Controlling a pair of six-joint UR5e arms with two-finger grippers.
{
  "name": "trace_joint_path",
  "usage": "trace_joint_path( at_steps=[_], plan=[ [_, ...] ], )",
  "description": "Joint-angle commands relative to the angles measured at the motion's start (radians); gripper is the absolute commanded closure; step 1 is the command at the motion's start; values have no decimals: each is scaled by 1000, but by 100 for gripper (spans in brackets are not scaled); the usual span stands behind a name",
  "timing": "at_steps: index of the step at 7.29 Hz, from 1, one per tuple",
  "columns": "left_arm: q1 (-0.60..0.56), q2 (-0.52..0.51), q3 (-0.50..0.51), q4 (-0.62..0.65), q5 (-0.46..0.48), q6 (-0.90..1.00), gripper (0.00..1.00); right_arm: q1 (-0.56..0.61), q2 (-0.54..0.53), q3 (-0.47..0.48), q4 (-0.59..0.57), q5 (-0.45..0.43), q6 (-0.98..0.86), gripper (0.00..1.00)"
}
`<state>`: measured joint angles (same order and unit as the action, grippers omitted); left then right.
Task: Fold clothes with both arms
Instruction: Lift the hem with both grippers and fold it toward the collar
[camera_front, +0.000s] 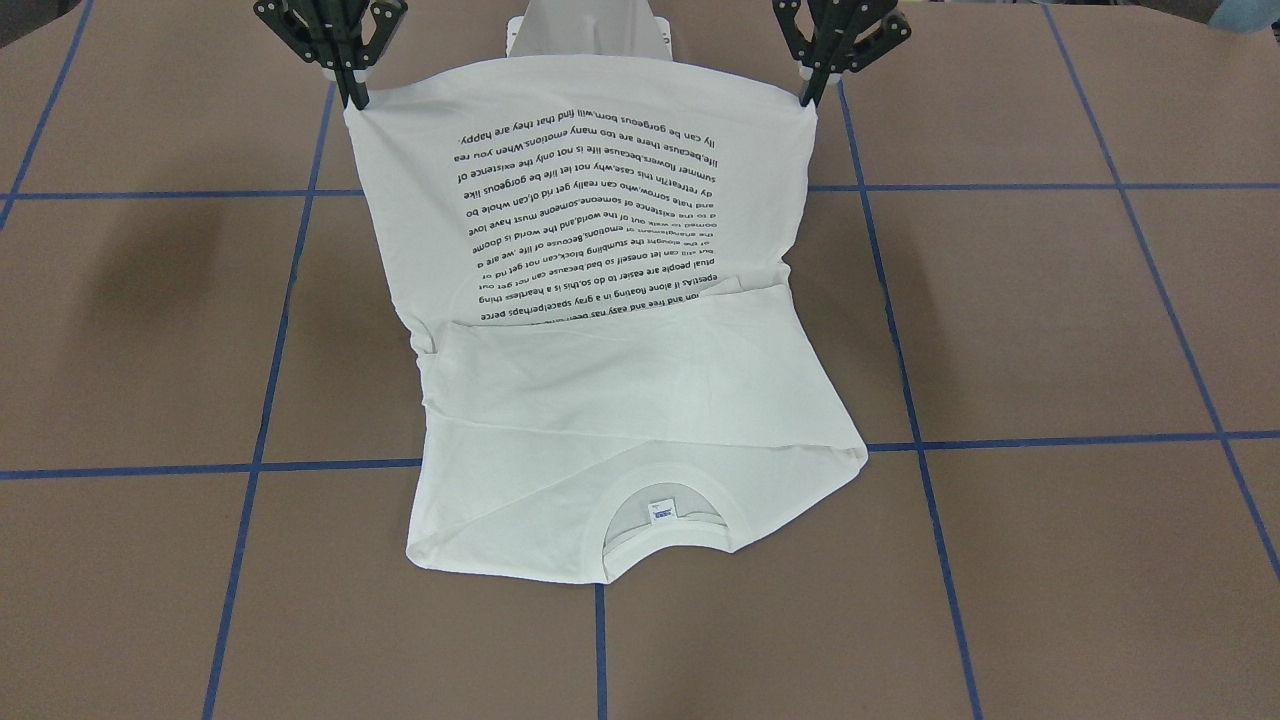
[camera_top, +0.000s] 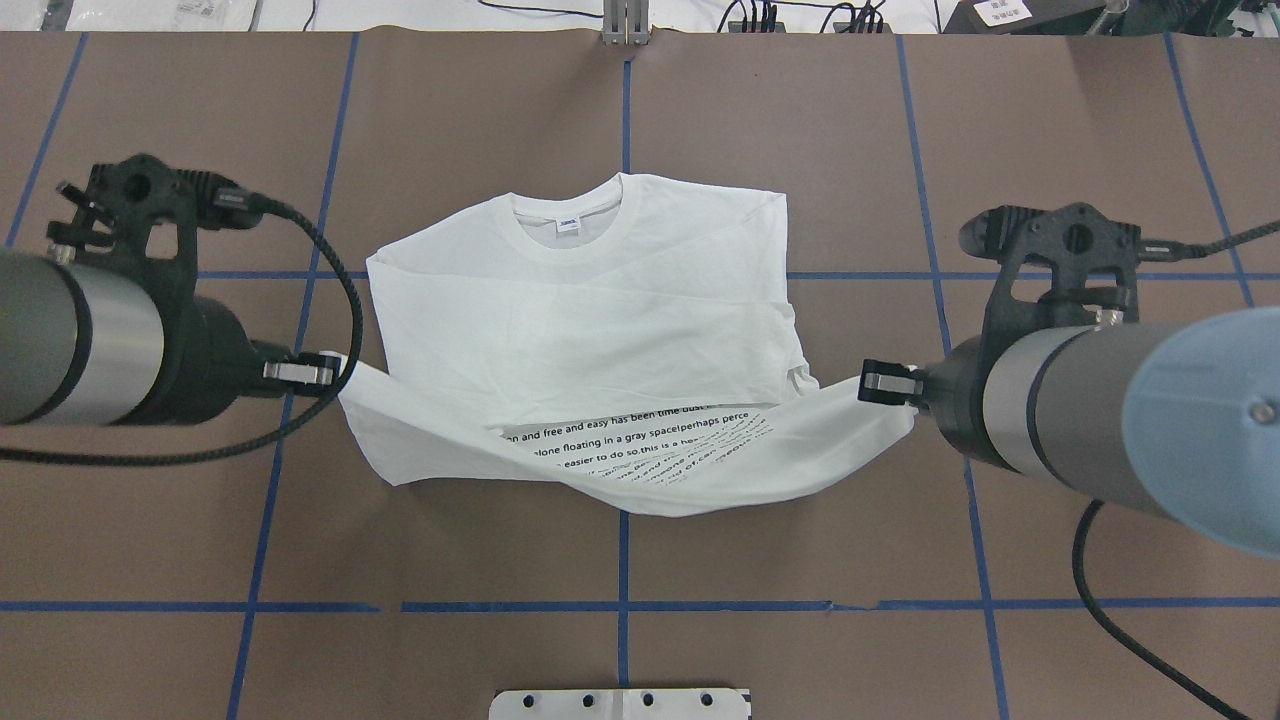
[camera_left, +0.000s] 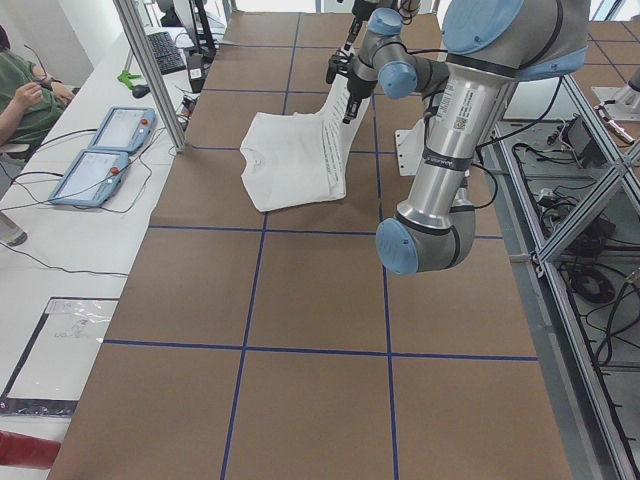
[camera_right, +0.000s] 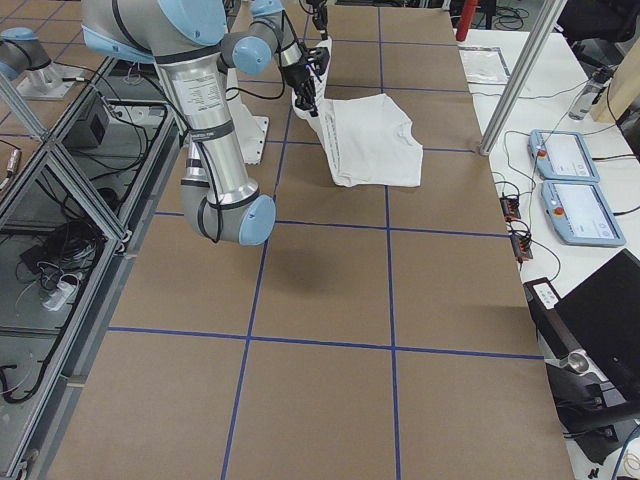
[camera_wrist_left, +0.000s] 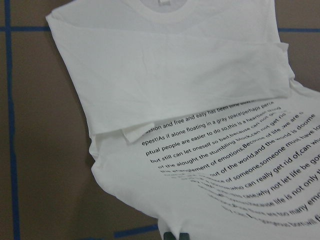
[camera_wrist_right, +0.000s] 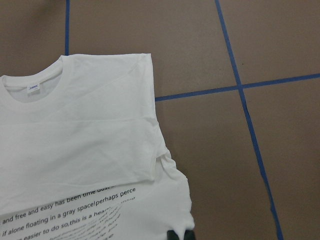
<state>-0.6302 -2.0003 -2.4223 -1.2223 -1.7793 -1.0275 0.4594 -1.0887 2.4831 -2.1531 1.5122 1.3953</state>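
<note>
The white T-shirt (camera_top: 580, 320) lies with its collar end flat on the brown table, neck label (camera_top: 568, 224) showing. Its lower part, with lines of black text (camera_front: 590, 200), is lifted off the table and hangs stretched between both grippers. My left gripper (camera_top: 330, 372) is shut on one hem corner; in the front-facing view it is at the upper right (camera_front: 808, 98). My right gripper (camera_top: 885, 385) is shut on the other hem corner (camera_front: 357, 100). The shirt fills the left wrist view (camera_wrist_left: 175, 75) and the lower left of the right wrist view (camera_wrist_right: 75, 145).
The white metal pedestal (camera_top: 620, 703) stands at the table's near edge, behind the lifted hem (camera_front: 590, 30). Blue tape lines (camera_top: 625, 560) grid the table. Two teach pendants (camera_right: 575, 185) lie on the side bench beyond a metal post (camera_right: 515, 75).
</note>
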Motion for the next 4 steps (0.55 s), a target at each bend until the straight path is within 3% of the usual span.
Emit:
trace_joint_path(
  at_steps=[1,4],
  plan=[
    [-133,-82,183,-29,-9,122,100,128,70,-212,89,14,-91,100],
    [-181,-103,470,-292,1,142,100,255,171,-542,292,54,-167,100]
  ],
)
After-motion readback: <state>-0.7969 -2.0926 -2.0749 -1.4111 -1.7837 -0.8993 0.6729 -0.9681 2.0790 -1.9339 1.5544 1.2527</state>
